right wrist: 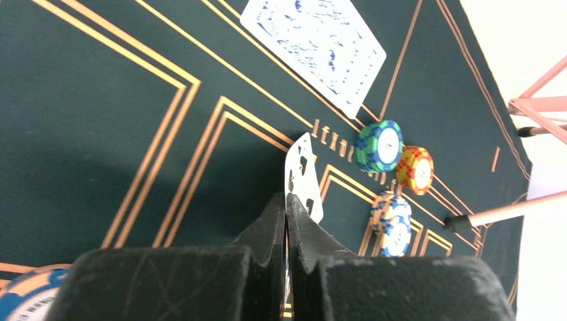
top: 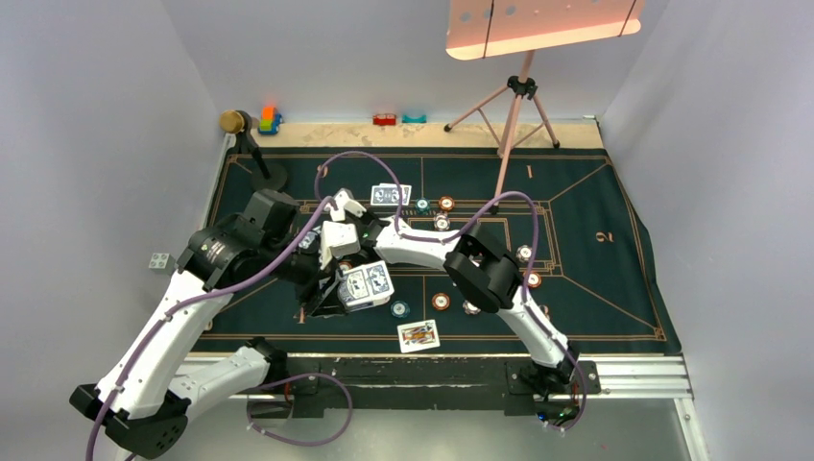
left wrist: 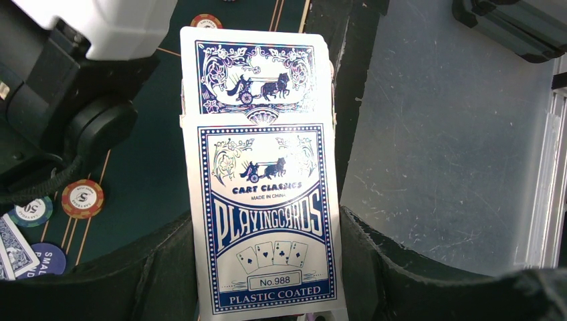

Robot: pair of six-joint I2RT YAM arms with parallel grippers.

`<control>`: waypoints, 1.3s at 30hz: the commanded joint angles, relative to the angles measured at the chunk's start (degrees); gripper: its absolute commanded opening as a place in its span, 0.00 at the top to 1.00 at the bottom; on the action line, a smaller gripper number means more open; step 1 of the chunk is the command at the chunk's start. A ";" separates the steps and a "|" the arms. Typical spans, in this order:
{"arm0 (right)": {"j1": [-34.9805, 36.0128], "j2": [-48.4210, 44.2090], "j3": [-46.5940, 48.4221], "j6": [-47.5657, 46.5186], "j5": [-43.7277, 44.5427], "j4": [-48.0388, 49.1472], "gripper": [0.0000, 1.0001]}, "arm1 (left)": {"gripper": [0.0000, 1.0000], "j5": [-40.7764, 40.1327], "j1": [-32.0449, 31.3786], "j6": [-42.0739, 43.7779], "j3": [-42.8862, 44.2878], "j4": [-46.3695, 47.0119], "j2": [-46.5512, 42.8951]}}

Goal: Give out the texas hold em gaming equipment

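Observation:
My left gripper (left wrist: 267, 267) is shut on a blue-and-white playing card box (left wrist: 261, 221) with its flap open, held over the mat's near left part (top: 366, 285). My right gripper (right wrist: 287, 200) is shut on one playing card (right wrist: 304, 177), held edge-on above the green mat, close to my left gripper (top: 350, 205). Face-down blue-backed cards (right wrist: 314, 50) lie ahead of it (top: 391, 194). Beyond them are a teal chip stack (right wrist: 379, 146), an orange chip (right wrist: 414, 169) and white-blue chips (right wrist: 393, 224). A face-up card (top: 418, 334) lies near the front edge.
More chips lie on the mat (top: 441, 301), (top: 399, 308), (top: 528, 279). A pink tripod stand (top: 509, 125) is at the back right, a gold-headed stand (top: 235, 122) at the back left. Toy blocks (top: 270, 119) line the far edge. The two arms meet left of mid-mat.

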 commanded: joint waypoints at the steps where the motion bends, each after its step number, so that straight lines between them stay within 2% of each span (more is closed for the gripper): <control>1: 0.35 1.22 4.55 2.35 -2.55 0.84 0.97 | 1.00 1.40 0.43 0.61 2.58 0.77 -0.37; 9: 0.39 4.25 9.40 3.88 -5.95 -0.72 0.89 | 1.00 1.15 0.46 0.37 2.75 1.07 -0.66; 12: 0.39 5.05 10.78 5.92 -7.97 -3.23 0.81 | 1.00 0.83 0.46 0.47 2.80 1.08 -0.83; 15: 0.39 4.61 9.74 7.16 -9.73 -3.33 0.70 | 1.00 0.87 0.42 0.37 2.80 1.10 -0.77; 22: 0.30 2.22 5.41 10.28 -14.03 -2.75 0.64 | 1.00 0.70 0.46 0.35 3.24 1.06 -0.79; 25: 0.23 1.48 4.67 12.05 -16.04 -3.10 0.45 | 1.00 0.77 0.45 0.26 3.27 1.11 -0.67; 27: -0.07 1.16 4.65 12.83 -16.85 -3.34 0.37 | 1.00 0.76 0.40 0.12 3.32 1.09 -0.68; 31: -1.22 0.30 4.04 14.05 -18.42 -3.74 0.34 | 1.00 0.51 0.41 0.33 3.50 0.82 -0.78; 39: -3.94 -3.34 0.50 16.64 -24.49 -2.29 0.34 | 1.00 0.77 0.44 0.18 3.40 1.25 -0.62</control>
